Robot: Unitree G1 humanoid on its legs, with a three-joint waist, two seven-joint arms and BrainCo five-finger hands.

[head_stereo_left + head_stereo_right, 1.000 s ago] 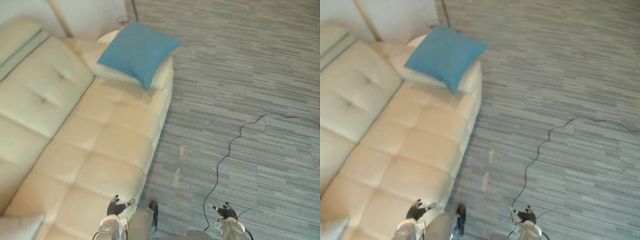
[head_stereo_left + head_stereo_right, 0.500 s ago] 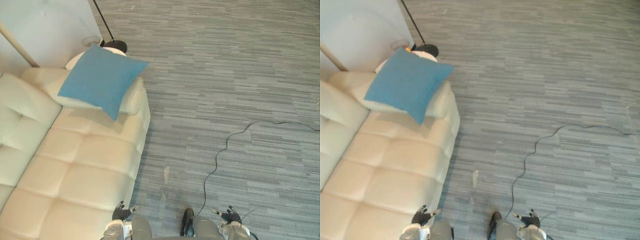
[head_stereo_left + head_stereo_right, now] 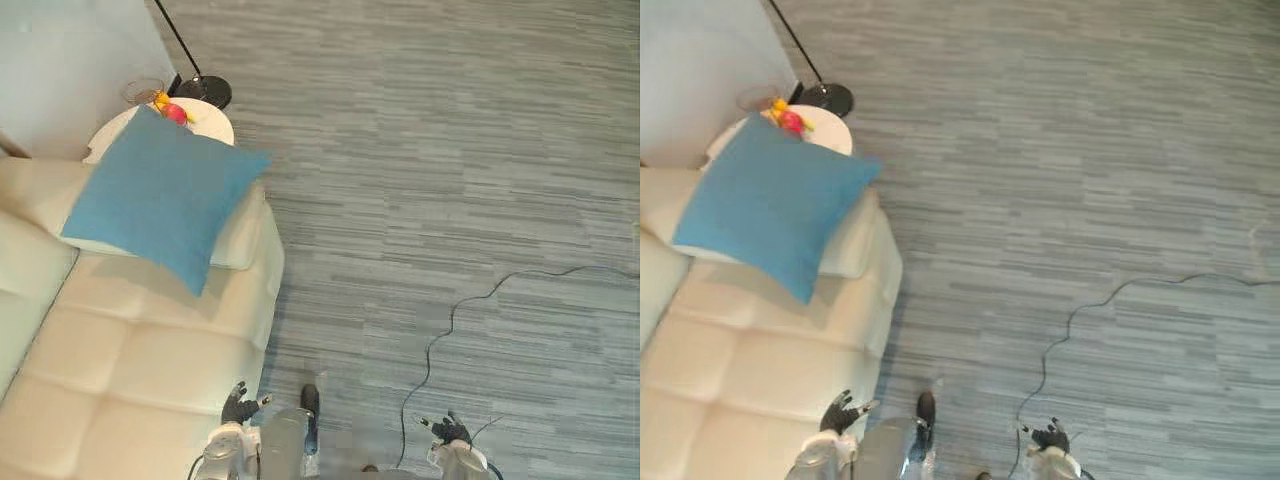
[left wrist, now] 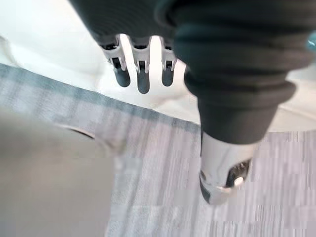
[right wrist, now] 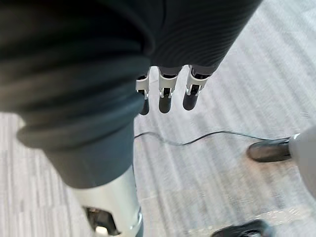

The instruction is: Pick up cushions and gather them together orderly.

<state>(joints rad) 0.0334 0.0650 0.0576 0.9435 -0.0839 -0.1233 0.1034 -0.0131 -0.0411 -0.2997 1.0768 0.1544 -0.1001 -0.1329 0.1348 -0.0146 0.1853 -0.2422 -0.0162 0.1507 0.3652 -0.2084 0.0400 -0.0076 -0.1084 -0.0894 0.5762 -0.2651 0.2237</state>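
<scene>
Grey striped carpet runs beside a cream tufted sofa. A blue cushion lies at the far end of the sofa. It is turned cornerwise, with one corner pointing down toward the seat, and rests on a cream pad that may be another cushion or the armrest; I cannot tell which. Past that end of the sofa stands a small round white table with yellow and pink fruit on its far side. Just beyond the table is the black base of a floor lamp.

The left hand hangs by the sofa's front edge, fingers straight and spread, holding nothing. The right hand hangs over the carpet, fingers likewise relaxed and empty. Both hands are well apart from the blue cushion.
</scene>
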